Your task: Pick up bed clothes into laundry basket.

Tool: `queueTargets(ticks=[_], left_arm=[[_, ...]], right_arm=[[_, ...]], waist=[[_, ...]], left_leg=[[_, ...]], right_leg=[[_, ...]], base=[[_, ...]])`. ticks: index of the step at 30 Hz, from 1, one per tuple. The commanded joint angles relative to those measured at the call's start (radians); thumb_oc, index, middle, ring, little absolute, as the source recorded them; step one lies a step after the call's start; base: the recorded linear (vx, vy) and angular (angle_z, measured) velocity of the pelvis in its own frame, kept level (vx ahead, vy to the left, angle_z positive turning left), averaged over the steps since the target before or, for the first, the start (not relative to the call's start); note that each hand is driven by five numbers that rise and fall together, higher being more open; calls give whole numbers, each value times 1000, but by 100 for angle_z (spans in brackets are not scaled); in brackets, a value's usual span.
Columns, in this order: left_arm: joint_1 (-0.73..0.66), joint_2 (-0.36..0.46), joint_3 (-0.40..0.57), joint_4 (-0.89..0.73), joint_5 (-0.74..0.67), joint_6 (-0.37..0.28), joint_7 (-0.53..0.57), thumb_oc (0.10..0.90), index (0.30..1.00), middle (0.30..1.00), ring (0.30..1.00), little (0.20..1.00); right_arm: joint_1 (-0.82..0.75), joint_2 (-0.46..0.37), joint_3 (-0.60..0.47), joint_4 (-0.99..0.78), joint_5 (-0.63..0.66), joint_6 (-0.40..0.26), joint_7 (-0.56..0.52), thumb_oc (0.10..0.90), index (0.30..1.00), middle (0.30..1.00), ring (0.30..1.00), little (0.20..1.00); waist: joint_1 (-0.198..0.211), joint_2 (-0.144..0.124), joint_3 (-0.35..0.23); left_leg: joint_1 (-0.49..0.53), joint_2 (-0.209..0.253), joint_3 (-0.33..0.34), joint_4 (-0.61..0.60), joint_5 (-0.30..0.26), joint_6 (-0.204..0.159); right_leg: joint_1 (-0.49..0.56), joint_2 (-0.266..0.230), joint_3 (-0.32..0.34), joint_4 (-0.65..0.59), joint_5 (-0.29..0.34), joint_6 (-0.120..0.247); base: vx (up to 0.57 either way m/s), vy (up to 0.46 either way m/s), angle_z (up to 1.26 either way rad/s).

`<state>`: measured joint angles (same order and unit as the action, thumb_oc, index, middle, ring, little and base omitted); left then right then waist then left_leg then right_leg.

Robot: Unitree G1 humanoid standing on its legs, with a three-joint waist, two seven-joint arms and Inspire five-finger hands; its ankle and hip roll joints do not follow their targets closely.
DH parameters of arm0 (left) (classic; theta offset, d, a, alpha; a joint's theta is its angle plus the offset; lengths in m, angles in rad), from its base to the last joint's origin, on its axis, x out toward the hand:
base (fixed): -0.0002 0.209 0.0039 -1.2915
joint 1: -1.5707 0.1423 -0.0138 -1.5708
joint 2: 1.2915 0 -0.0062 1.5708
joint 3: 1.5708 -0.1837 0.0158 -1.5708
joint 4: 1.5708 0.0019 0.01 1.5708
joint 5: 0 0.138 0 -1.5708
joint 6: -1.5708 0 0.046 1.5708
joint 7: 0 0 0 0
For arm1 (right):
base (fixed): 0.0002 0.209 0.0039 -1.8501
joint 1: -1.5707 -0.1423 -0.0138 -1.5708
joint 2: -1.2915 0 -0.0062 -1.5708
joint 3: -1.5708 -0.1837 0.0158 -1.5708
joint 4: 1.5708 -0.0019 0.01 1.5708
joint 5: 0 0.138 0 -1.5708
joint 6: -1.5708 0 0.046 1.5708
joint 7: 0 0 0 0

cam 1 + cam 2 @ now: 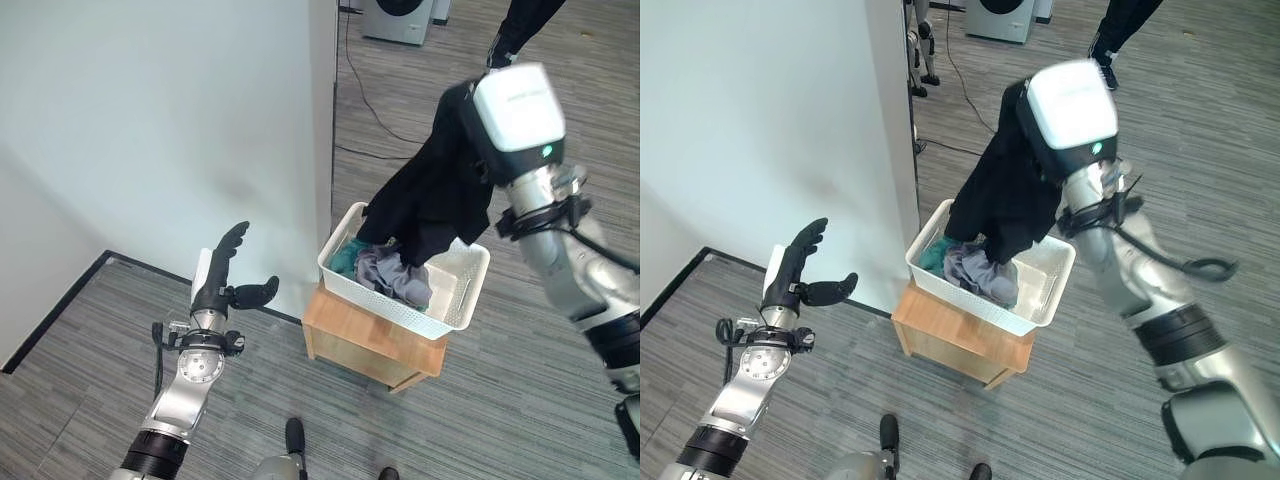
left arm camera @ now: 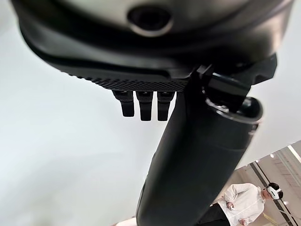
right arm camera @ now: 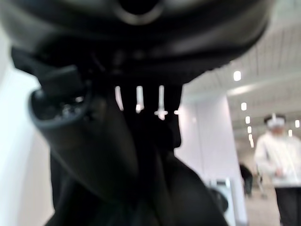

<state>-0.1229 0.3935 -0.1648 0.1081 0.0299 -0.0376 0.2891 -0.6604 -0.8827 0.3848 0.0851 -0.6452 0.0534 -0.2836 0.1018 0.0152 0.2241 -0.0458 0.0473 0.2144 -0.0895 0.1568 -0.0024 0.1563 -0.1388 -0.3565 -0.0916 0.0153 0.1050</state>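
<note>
Grey wood-look plank floor (image 1: 250, 400) under you, w/ a tall pale wall (image 1: 150, 120) on your left that ends at a corner just behind the white perforated plastic laundry basket (image 1: 455, 300). Basket sits on a low light-wood stand (image 1: 365, 340); inside it, teal and grey crumpled clothes (image 1: 385, 272). Far back, a white washing machine (image 1: 400, 18) cut off by the top edge, plus a person's dark legs (image 1: 520, 25). The same person, in white w/ a headset (image 3: 280, 155), shows in the right wrist view.

Hard to read: your right hand (image 1: 1040, 125) is up over the basket, mostly covered by the black cloth garment (image 1: 435, 195) and the wrist housing. In its wrist view the dark cloth bunches against the palm, but you can't tell how the fingers sit.

Garment hangs from that hand, lower end reaching down onto the pile in the basket.

Left hand (image 1: 222, 278) is raised near the wall, fingers straight, thumb out, holding nothing.
</note>
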Motion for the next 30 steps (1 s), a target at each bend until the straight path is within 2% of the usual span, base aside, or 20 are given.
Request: queueTargets(ticks=[1,9,16,18,23,30], left_arm=[[-82,4,-11,-82,5,-78,15,800,900,900,900,900],[-70,-8,-19,-72,26,-65,6,800,900,900,900,900],[-77,2,-26,-52,17,-66,9,800,900,900,900,900],[-79,-7,-24,-45,15,-66,9,800,900,900,900,900],[-94,-24,-45,-34,24,-62,5,800,900,900,900,900],[-133,-24,-75,-12,36,-63,6,800,900,900,900,900]], right_arm=[[-103,-43,-99,-103,-67,16,-38,400,300,300,300,300],[39,-31,-162,-37,-127,58,-29,400,300,300,300,300],[35,-49,-156,90,-110,102,-41,400,300,300,300,300],[70,-38,-174,103,-130,115,-38,400,300,300,300,300],[121,-39,-202,146,-186,153,-30,400,300,300,300,300],[81,-89,-163,250,-241,197,-26,400,300,300,300,300]], waist=[[49,-15,-59],[52,-10,-35],[41,11,6],[36,23,24],[28,35,47],[19,36,77]], left_leg=[[85,108,-3,2,-105,-119],[57,99,-15,2,-104,-113],[6,93,-8,2,-87,-111],[-14,95,-5,2,-83,-113],[-34,91,-4,2,-84,-116],[-71,96,8,2,-75,-118]], right_leg=[[27,-19,-64,4,-93,38],[7,-30,-75,4,-84,43],[-55,-40,-60,4,-63,49],[-77,-46,-59,4,-59,50],[-103,-53,-54,4,-54,56],[-156,-62,-38,4,-34,65]], base=[[4,7,15],[-2,-2,13],[-40,11,0],[-42,11,-6],[-17,9,-5],[-18,6,-4]])
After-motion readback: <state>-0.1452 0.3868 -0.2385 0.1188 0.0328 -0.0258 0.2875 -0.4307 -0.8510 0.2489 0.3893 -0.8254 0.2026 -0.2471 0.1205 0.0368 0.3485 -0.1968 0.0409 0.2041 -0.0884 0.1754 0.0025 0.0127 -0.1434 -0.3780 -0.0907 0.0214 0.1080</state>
